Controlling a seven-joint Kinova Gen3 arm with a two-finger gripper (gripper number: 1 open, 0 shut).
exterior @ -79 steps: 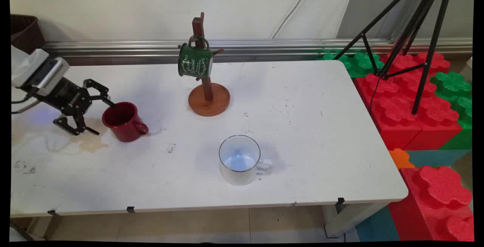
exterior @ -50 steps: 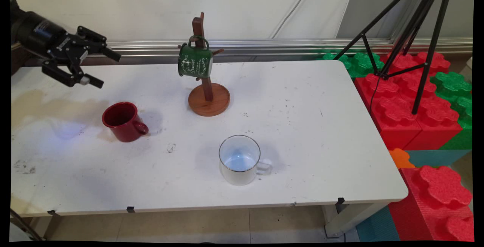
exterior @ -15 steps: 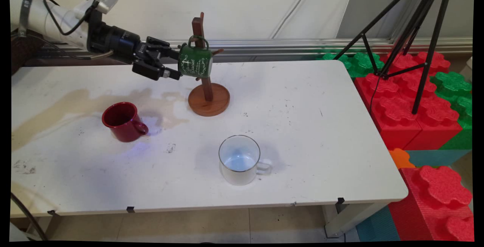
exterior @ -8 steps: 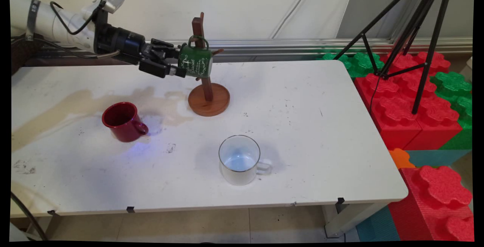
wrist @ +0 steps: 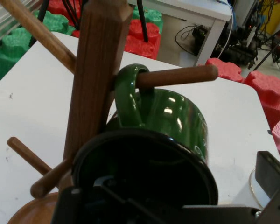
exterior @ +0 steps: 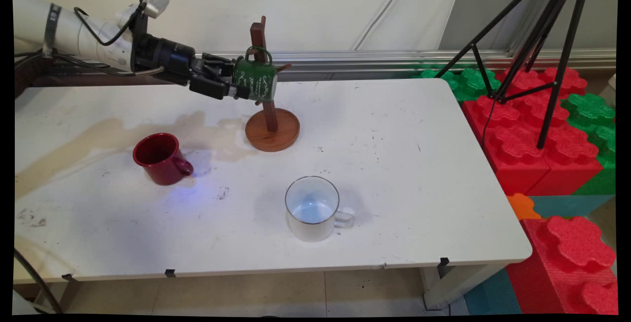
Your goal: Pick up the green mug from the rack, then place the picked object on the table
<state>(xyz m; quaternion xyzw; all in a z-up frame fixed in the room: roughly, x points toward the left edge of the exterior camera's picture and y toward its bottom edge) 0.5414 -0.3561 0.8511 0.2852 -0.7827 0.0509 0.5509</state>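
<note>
Where the arm reaches in from the upper left, the gripper (exterior: pixel 236 83) is level with the green mug (exterior: pixel 256 81) and right against its open mouth. The gripper stands wide open and does not grip the mug. The mug hangs by its handle (wrist: pixel 126 93) on a peg (wrist: pixel 177 77) of the wooden rack (exterior: pixel 272 130), well above the table (exterior: pixel 394 164), with its mouth turned toward the hand. In the hand view the mug's dark opening fills the lower middle, with the rack's post just beside it.

The rack stands near the far edge, about midway along the table. A red mug (exterior: pixel 160 159) stands upright to the left, below the arm and apart from it, on the edge of the arm's brownish shadow (exterior: pixel 98 134), which spreads from the left edge toward the rack's base. A white mug (exterior: pixel 313 208) stands nearer the front edge, well apart from both.

The right third of the table is bare up to its rounded corners. Past the right edge stand red and green foam blocks (exterior: pixel 532 154) and a black tripod (exterior: pixel 537 41).
</note>
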